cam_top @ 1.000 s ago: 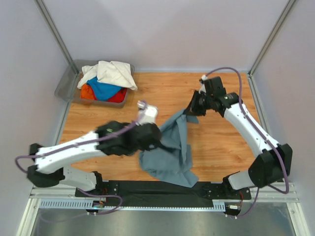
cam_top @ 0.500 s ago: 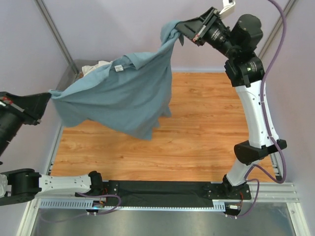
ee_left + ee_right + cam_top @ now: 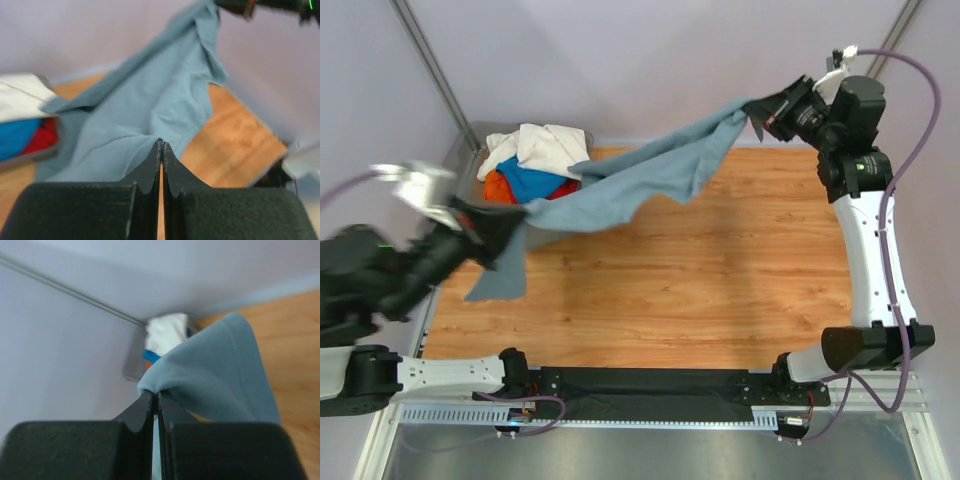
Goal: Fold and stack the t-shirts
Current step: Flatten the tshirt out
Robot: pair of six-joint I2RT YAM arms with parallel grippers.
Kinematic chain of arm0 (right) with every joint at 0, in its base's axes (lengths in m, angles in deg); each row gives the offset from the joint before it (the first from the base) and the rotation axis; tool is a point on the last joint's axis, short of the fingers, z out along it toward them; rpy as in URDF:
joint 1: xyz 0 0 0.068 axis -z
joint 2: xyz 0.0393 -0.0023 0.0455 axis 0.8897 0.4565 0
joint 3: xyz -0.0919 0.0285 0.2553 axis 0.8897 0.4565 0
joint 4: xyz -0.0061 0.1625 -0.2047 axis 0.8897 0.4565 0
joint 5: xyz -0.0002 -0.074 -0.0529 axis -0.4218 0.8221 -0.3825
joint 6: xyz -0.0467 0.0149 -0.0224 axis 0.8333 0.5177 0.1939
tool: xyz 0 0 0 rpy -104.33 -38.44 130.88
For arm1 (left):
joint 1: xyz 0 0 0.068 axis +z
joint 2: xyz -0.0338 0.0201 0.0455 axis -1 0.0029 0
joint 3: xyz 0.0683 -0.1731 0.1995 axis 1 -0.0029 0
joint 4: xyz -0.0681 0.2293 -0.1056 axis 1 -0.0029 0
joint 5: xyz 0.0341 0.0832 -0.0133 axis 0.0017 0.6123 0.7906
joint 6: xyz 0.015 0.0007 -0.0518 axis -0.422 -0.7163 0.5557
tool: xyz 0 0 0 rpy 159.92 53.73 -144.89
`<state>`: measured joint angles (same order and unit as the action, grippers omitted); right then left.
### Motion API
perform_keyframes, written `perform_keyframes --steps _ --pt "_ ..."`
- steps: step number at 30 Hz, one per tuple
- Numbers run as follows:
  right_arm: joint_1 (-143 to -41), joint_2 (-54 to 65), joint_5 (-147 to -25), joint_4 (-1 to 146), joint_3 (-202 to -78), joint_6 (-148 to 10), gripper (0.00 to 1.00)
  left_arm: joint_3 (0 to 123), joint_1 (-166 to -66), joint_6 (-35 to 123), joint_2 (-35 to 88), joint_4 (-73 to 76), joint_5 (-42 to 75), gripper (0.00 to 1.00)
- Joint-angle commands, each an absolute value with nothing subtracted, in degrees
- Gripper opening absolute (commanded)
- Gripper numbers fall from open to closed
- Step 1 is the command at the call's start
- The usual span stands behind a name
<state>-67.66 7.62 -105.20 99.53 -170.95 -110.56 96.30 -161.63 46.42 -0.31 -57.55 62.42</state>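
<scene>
The large slate grey-blue cloth t-shirt [image 3: 620,190] hangs in the air above the far half of the table, pulled out into a long, sagging band between the two arms and touching nothing else. One end is bunched in the right gripper [image 3: 760,110], held high near the far right corner; in the right wrist view its jaws are clenched on a rounded fold of the cloth. The other end is at the left gripper [image 3: 161,147], raised over the left edge of the table, with its jaws pressed together on the shirt's edge. A loose tail of fabric droops below that grip. In the top view the left arm is blurred. Seen from above, the stretched shirt crosses the near right corner of the shallow grey plastic bin [image 3: 455,175] and hides that part of it. The bin sits at the far left corner and holds a heap of other shirts: a crumpled cream-white one [image 3: 555,148] on top, a bright blue one [image 3: 530,183] beneath it and a red-orange one [image 3: 498,188] at the bottom. Under the hanging cloth lies the wood-grain tabletop [image 3: 720,280], enclosed by pale lilac walls [image 3: 650,60] with slanted metal frame posts [image 3: 430,70] at the corners.
</scene>
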Motion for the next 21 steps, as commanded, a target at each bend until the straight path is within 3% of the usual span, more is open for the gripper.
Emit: perform_keyframes --steps 1,4,8,9,10,11,12,14,15,21 --pt "-64.78 10.63 -101.10 111.96 -163.70 -97.98 0.00 77.36 -161.56 58.83 1.98 -46.87 44.76 0.00" --pt "-60.15 15.97 -94.78 118.90 -161.93 -90.15 0.00 64.33 -164.18 63.96 7.59 -34.27 36.10 0.00" --pt "-56.08 21.79 -89.85 127.09 -164.55 -84.70 0.02 65.25 -170.33 63.28 25.74 -26.51 25.20 0.00" --pt "-55.81 22.84 -86.54 129.28 -166.13 -83.47 0.05 67.19 -170.61 62.40 27.98 -28.33 21.70 0.10" --pt "-55.72 23.81 -84.33 133.13 -169.10 -81.80 0.08 68.78 -170.61 61.70 29.30 -29.31 21.41 0.28" --pt "-55.72 25.04 -83.09 134.65 -170.18 -81.26 0.15 69.66 -170.43 60.12 29.93 -30.01 21.93 0.56" --pt "-55.72 25.22 -81.77 135.71 -170.71 -80.82 0.37 70.89 -169.21 59.41 29.41 -32.11 23.24 0.67" --pt "-55.72 24.18 -81.23 136.77 -169.84 -80.64 0.55 70.99 -165.97 59.23 26.61 -33.71 22.90 0.80" --pt "-55.72 23.56 -80.53 136.86 -168.88 -80.73 0.68 70.73 -161.16 60.18 25.46 -36.41 21.68 0.80" --pt "-60.19 13.73 -84.02 135.38 -154.57 -82.92 0.73 65.90 -140.14 61.08 20.53 -51.63 21.41 0.74"
